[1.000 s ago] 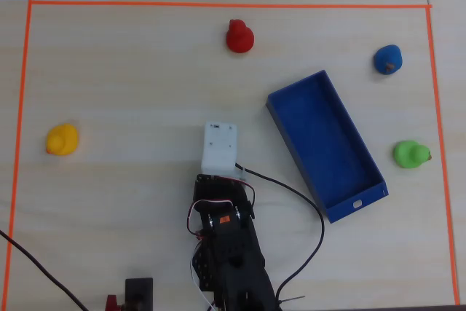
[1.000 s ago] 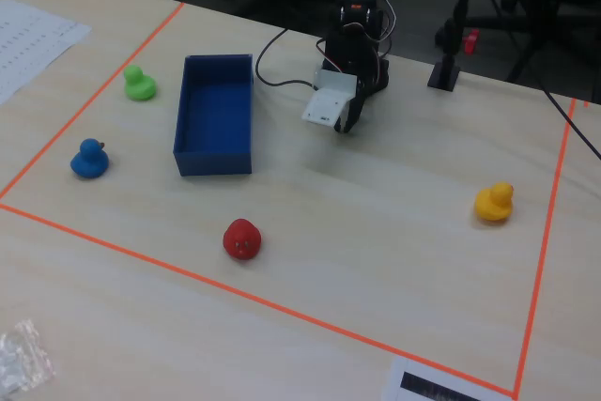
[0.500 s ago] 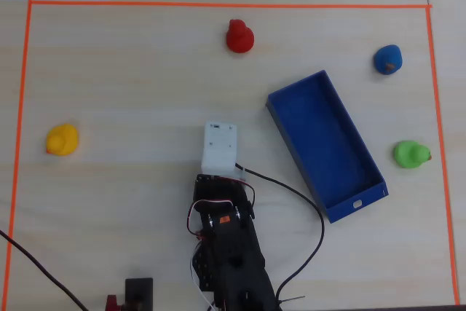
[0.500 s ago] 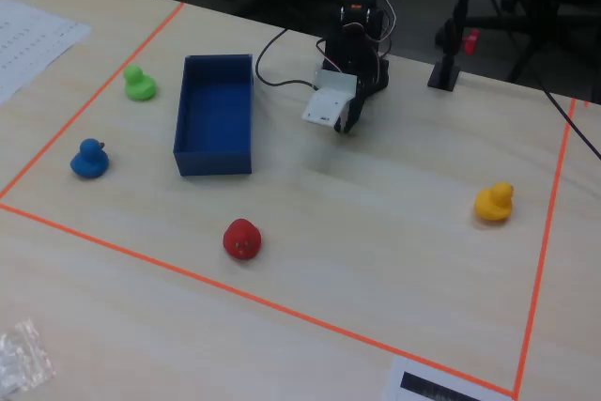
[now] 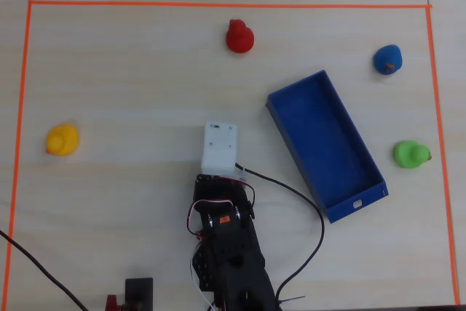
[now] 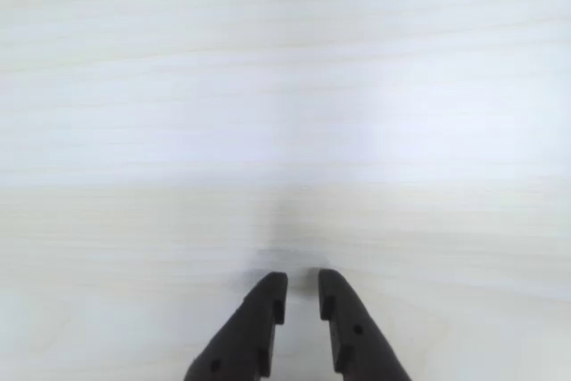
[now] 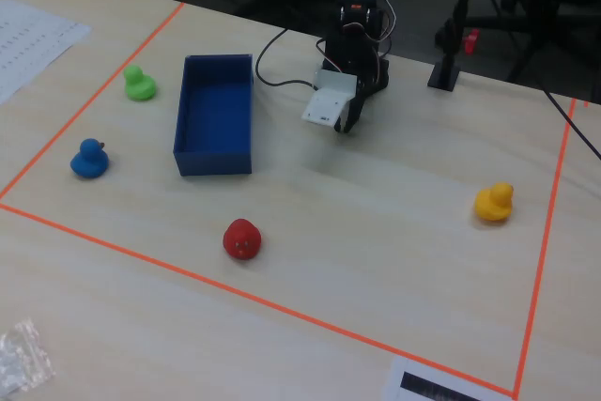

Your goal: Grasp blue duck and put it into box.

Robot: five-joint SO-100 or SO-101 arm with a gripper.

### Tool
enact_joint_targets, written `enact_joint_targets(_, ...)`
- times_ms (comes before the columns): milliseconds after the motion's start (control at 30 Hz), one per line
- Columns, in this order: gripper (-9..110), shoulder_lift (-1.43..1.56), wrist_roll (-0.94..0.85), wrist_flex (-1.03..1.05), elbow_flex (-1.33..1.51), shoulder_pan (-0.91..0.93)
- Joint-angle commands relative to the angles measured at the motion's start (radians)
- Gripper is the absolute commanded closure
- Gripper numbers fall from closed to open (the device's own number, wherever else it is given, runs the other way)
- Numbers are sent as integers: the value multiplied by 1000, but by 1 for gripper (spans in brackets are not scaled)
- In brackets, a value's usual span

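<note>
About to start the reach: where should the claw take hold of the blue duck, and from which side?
Grip the blue duck across its rounded body, coming straight down from above. It sits upright and alone on the table, clear of the box and the green duck, so nothing blocks the fingers. The claw is nearly shut and must open first.

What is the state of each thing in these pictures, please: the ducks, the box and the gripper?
blue duck: upright on the table, outside the box, untouched.
green duck: upright on the table, beside the box.
red duck: on the table, free.
yellow duck: on the table, far from the others.
box: empty, open on top.
gripper: nearly shut, holding nothing.
</note>
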Motion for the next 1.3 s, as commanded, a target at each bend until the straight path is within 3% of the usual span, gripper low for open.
enact_joint_targets(0, 100, -14, -6, 20, -3, 9)
enact_joint_targets(633, 101, -14, -35, 15, -3, 29)
enact_joint_targets(733, 99, -141, -107, -101, -141, 204)
enact_joint_targets(967, 87, -738, -166, -443, -867, 689)
enact_joint_targets(1267, 73, -1238, -196, -733, -1431, 1014)
